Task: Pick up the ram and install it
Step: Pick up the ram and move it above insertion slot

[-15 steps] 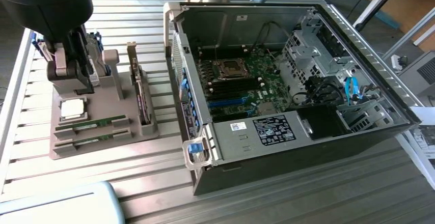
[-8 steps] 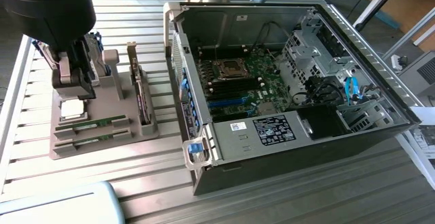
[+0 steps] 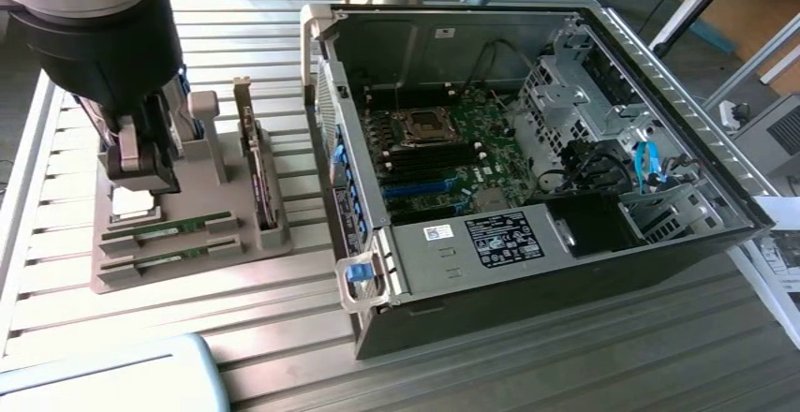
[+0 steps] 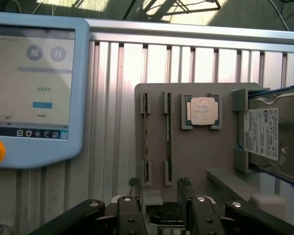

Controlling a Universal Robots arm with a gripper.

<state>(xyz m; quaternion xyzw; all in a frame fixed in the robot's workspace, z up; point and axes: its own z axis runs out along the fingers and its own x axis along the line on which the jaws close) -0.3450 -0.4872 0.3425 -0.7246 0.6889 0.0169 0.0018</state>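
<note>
Exterior view: the tool (image 3: 140,176) hangs over the far end of the grey tray (image 3: 206,198) on the slatted bench (image 3: 288,337), well short of both sticks. The ram (image 3: 169,228) and second ram (image 3: 172,259) lie side by side in the tray's near end. Neither has been lifted, and I cannot tell which is meant. Count: two rams, one upright card (image 3: 262,183) in its own slot just beside them, and one open case (image 3: 650,66) at the exterior view's right. The case lies on its side, presumably so that the board (image 3: 451,150) faces up for installing from above. One pendant (image 3: 112,375) sits at the bench's near edge. Wrist view: the tool (image 4: 159,188) is released, with the fingers (image 4: 134,185) spread and nothing between them. The ram (image 4: 146,132) and second ram (image 4: 168,129) stand on edge, each clipped at both ends. Judged reason: the clips leave the top edge free for the fingers to straddle. On the same tray (image 4: 196,156) are one CPU (image 4: 202,110) in a square nest and one drive (image 4: 274,132) held between brackets. The pendant (image 4: 34,73) lies on the bench (image 4: 112,98) beside the tray, apart from it.
</note>
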